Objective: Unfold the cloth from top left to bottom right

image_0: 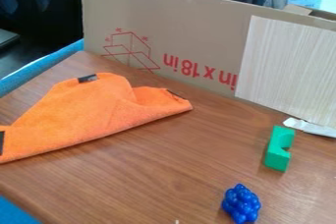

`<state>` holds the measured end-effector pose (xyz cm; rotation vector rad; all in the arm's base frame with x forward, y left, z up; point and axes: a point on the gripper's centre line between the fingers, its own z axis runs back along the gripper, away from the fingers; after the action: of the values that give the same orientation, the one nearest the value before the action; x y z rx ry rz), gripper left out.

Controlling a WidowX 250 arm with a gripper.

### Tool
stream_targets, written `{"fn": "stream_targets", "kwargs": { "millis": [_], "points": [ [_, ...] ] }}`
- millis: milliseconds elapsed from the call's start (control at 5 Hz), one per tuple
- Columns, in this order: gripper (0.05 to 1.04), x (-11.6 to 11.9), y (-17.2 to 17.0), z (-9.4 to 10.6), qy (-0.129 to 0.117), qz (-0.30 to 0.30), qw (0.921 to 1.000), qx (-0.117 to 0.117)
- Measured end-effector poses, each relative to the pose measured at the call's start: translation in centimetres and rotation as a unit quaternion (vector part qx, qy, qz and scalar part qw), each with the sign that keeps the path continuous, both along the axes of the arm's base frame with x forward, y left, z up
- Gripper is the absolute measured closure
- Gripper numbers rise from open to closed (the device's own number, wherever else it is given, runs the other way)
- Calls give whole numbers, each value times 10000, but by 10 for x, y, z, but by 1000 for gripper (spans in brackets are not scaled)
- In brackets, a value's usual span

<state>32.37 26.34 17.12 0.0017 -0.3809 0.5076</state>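
Observation:
An orange cloth (92,110) lies folded on the left part of the brown wooden table (151,179). Its long, nearly straight edge runs from the lower left up to a corner at the right, near the table's middle. The upper side is uneven, with a raised bump and a dip between two peaks. Dark tags show at its top, near its right corner and at the left edge of the view.
A green block (279,148) with a notch stands on the right. Near the front lies a blue cluster of balls (241,204). A cardboard panel (197,36) walls off the back, with a pale board (289,66) against it and a white scrap (311,127) below.

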Motion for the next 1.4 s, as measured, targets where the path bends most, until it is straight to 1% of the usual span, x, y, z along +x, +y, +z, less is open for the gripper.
{"fn": "stream_targets", "kwargs": {
  "millis": [200, 400, 600, 800, 1000, 1200, 1400],
  "points": [
    [83, 1, 0, -17, 172, -57, 9997, -160],
    [82, 25, 10, -40, 299, -1290, 9910, -208],
    [83, 38, 19, -48, 260, -2160, 9760, -96],
    [82, 37, 30, -60, -53, -2572, 9660, -260],
    [83, 35, 32, -68, -239, -2901, 9565, -209],
    [82, 36, 26, -85, -238, -3060, 9514, -251],
    [83, 44, 22, -102, -72, -3075, 9512, -254]
  ]
}}
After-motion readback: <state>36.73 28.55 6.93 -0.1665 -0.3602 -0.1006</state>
